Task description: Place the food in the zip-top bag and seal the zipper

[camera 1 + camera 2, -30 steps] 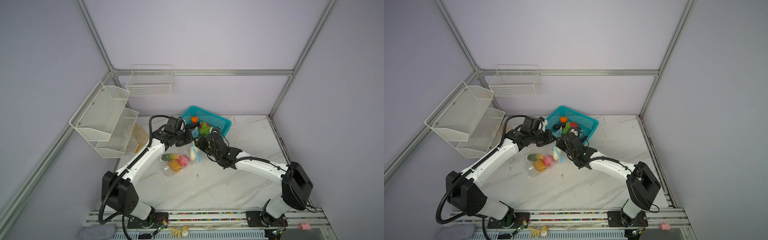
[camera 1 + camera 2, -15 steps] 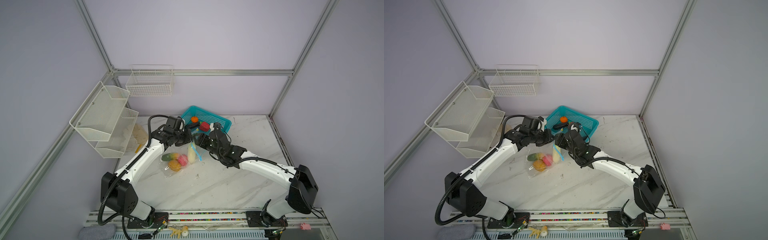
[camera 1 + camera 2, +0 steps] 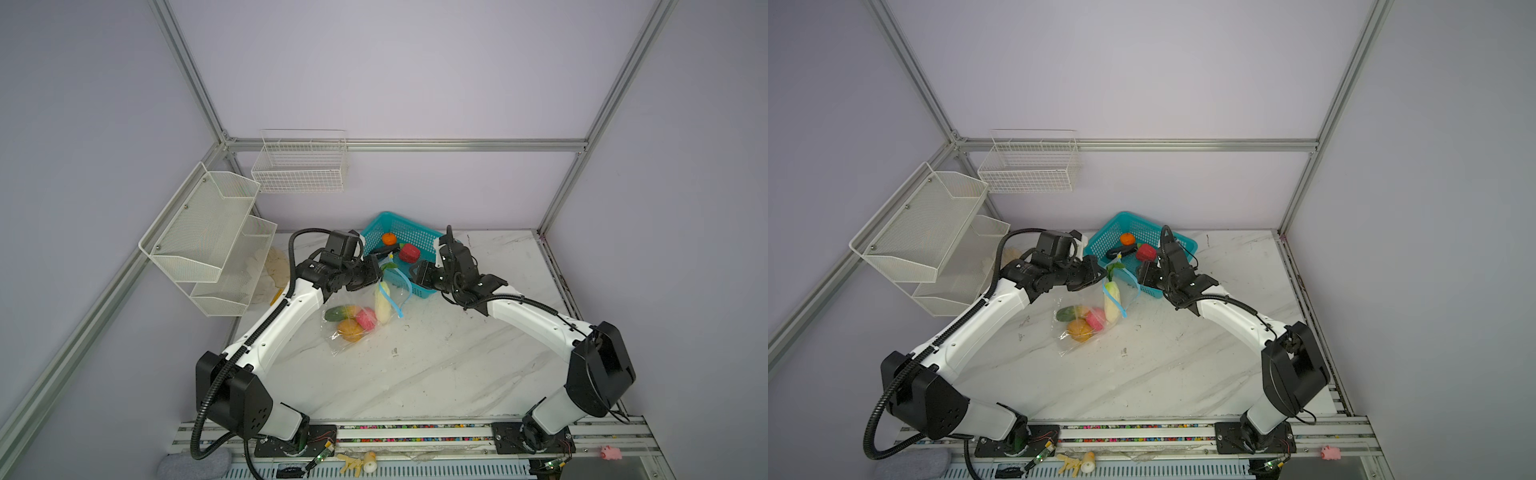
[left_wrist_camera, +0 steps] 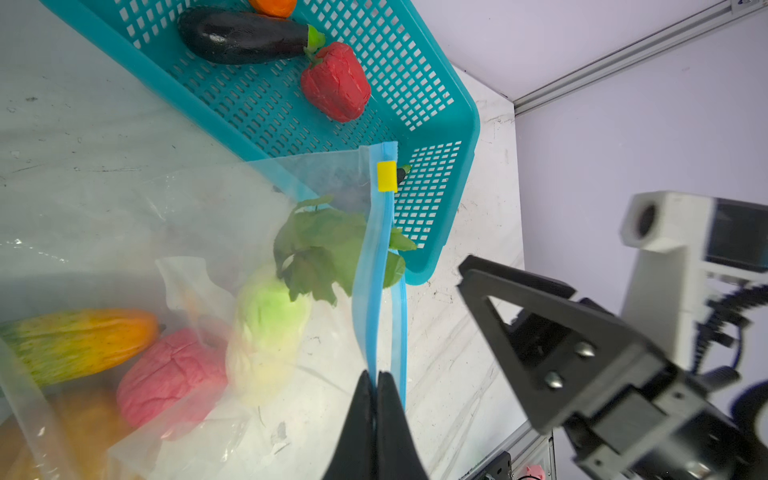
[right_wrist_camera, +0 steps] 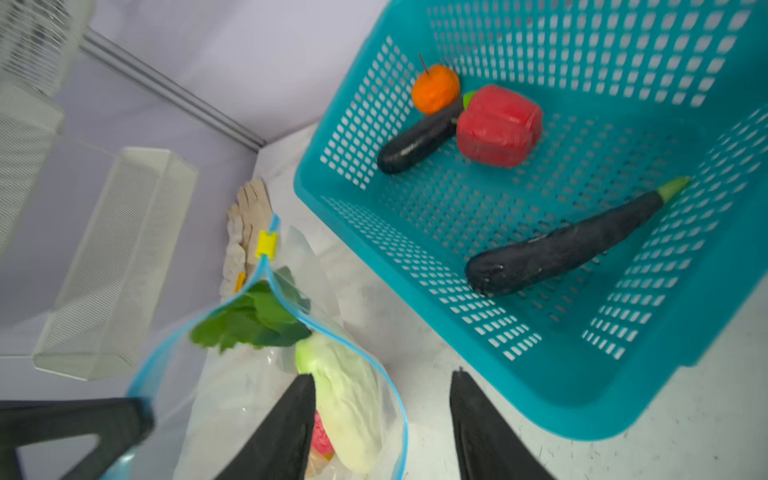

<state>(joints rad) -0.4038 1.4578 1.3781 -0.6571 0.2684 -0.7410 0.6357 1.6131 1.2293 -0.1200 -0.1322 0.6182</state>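
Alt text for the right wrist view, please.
The right gripper, black jaws open and empty, hovers at the mouth of a clear zip-top bag holding a white radish with green leaves. Beyond, a teal perforated plastic basket holds a small orange fruit, a red bell pepper and two dark purple eggplants.

The zip-top bag [image 4: 183,282] is clear, shiny, crinkly plastic. Its zipper [image 4: 376,266] is smooth plastic. The basket [image 4: 415,104] is plastic too. An eggplant [image 4: 245,37] looks glossy. The table [image 3: 415,374] looks like smooth stone.
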